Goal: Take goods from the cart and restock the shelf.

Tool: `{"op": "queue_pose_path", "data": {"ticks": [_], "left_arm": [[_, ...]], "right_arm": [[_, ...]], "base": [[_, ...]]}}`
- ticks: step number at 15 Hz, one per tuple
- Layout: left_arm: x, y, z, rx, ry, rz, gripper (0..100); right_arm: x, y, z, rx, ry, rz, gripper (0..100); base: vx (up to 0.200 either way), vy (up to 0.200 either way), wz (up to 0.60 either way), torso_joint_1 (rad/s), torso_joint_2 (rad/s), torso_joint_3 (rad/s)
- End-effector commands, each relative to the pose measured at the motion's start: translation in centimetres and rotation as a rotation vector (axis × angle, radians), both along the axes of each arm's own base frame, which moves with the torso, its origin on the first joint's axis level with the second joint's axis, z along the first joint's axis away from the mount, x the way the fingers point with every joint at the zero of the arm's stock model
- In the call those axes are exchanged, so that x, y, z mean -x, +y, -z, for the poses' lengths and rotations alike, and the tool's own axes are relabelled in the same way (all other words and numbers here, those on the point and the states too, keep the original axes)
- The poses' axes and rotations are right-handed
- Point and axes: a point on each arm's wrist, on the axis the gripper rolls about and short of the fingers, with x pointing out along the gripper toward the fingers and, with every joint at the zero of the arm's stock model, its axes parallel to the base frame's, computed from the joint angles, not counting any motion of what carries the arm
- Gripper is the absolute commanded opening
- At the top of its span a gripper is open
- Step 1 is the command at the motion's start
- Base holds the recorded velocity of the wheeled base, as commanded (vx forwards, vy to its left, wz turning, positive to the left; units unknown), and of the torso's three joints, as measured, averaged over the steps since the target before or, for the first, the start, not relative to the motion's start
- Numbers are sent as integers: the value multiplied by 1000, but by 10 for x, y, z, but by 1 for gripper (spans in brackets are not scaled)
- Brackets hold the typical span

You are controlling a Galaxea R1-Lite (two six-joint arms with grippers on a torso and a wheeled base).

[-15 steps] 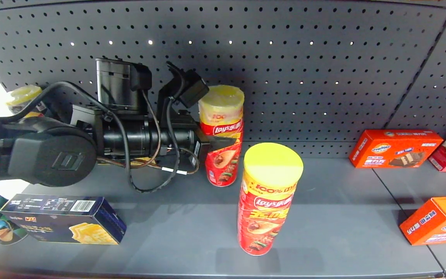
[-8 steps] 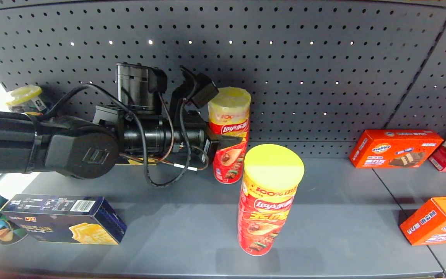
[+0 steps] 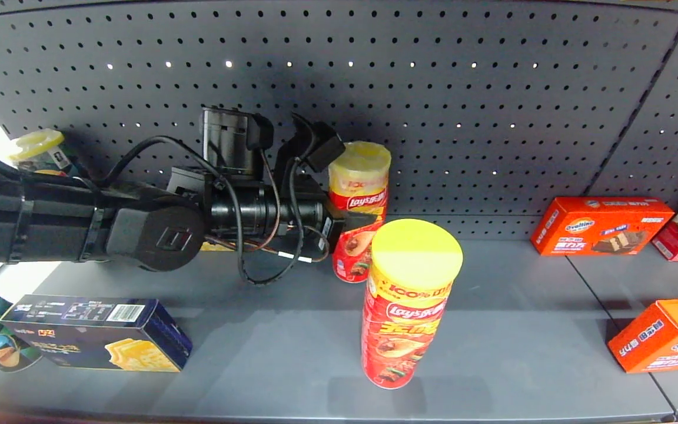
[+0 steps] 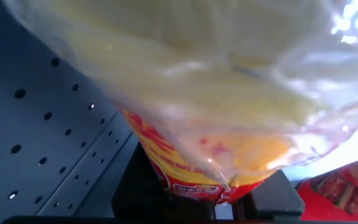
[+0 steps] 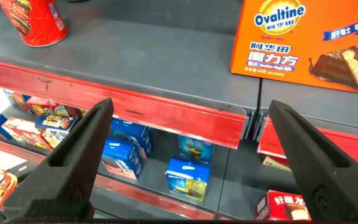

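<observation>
Canister gripped at the shelf's back

Chip canister (image 3: 359,206), red with a yellow lid, stands upright just in front of the pegboard (image 3: 433,88), clamped at mid-height by the left hand (image 3: 355,224); whether its base touches the shelf (image 3: 521,330) cannot be told. A second canister (image 3: 404,306) stands just in front of it, nearer the edge. A blue box (image 3: 97,333) lies at front left and two orange boxes (image 3: 601,225) well apart to the right. The right hand (image 5: 191,109) is spread wide, holding nothing, above the shelf's red price rail (image 5: 135,93).
</observation>
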Motion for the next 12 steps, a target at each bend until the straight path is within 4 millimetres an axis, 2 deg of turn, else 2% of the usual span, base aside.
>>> {"op": "queue_pose_path", "data": {"ticks": [1,5,8,12], "left_arm": [[-2,-1,5,-9,8,1,100],[-1,-4,5,15,-24,3,100],[11,5,3,25,-40,-4,100],[49,29,10,4,-13,-31,100]], "right_arm": [[0,0,0,1,1,-1,100],[0,0,0,1,1,-1,100],[0,0,0,1,1,-1,100],[0,0,0,1,1,-1,100]], "base": [[0,0,0,0,0,0],[0,0,0,0,0,0],[0,0,0,0,0,0],[0,0,0,0,0,0]]}}
